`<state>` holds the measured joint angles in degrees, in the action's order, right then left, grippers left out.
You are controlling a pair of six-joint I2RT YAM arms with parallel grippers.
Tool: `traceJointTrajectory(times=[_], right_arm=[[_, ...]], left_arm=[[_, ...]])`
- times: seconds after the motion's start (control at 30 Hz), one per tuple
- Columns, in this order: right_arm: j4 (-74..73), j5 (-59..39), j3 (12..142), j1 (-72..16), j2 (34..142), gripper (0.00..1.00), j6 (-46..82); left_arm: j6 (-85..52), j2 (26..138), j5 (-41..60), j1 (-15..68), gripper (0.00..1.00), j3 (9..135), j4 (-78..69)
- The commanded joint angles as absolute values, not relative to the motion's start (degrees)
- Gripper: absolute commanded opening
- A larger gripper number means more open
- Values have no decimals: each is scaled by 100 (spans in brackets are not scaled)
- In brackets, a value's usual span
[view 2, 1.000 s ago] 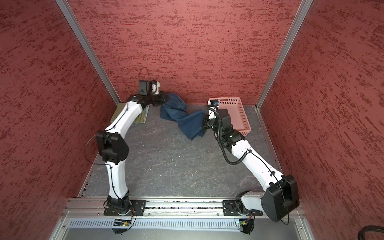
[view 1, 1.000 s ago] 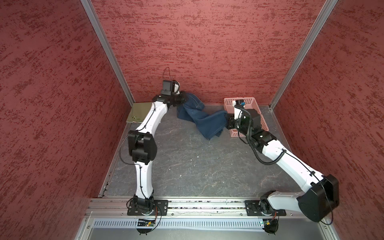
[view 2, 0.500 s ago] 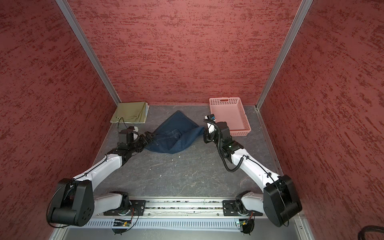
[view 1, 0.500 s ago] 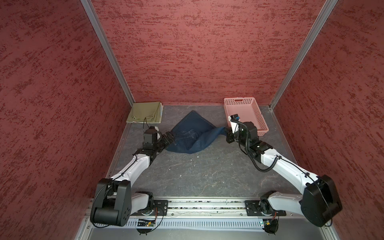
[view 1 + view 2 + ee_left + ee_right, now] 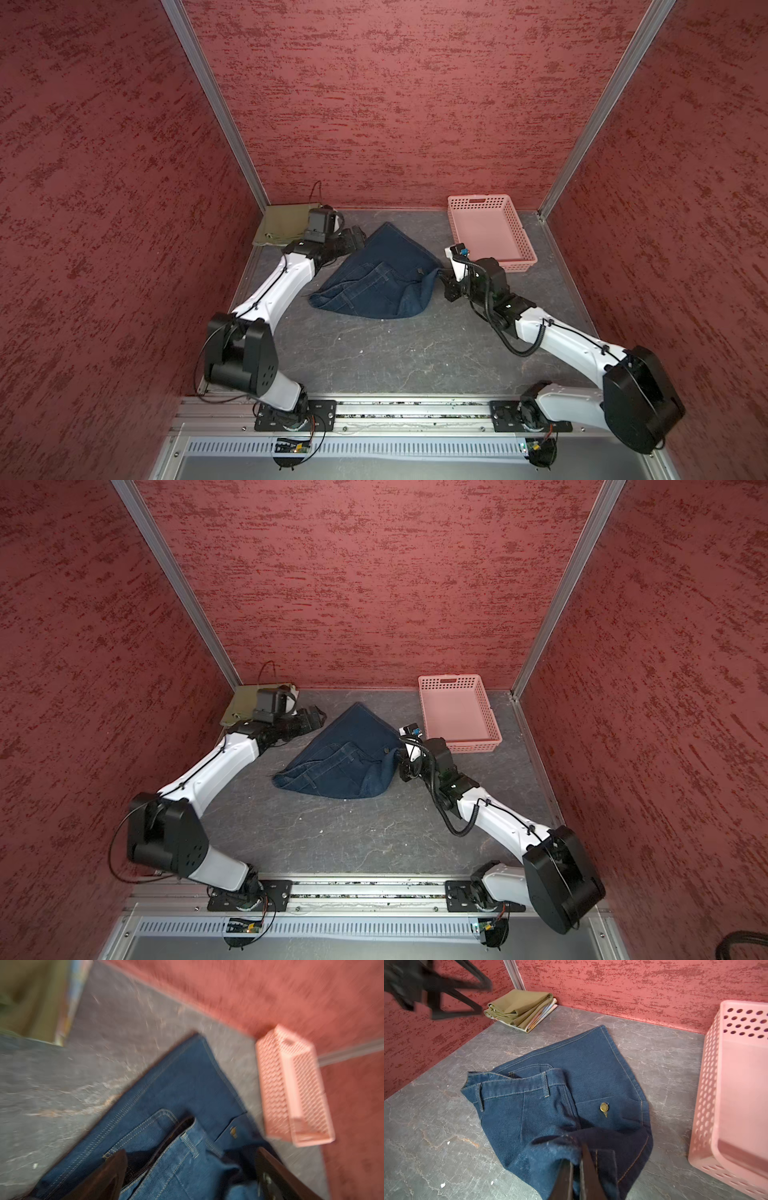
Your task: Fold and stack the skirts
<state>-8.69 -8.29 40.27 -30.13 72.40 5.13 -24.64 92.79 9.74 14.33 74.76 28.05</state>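
While one denim skirt point(image 5: 382, 274) sprawls, two skirts point(image 5: 521, 1007) stack.

Even bright lighting, soft shadows, left wrist view motion-blurred, other views sharp

Dark blue denim skirt point(image 5: 382, 274), tan-stitched; plain olive-green skirt point(image 5: 521, 1005); pale pastel skirt point(image 5: 543, 1015); pink basket point(image 5: 478, 202); grey veined surface point(image 5: 374, 353); mottled red walls point(image 5: 395, 104).

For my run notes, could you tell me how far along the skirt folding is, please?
Done: the plain olive-green skirt lies folded on the pale floral skirt in the corner. In hand: the dark blue denim skirt, partly folded mid-table, right gripper shut on its edge, left gripper open, holding nothing. Left: finish that fold and stack it.
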Motion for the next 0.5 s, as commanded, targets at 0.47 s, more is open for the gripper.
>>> traceJointTrajectory(times=[0.47], right_arm=[[-782, -624, 3860, -3032, 7005, 0, 897]], left_arm=[[-1434, 11886, 650, 2264, 92, 9016, 3803]])
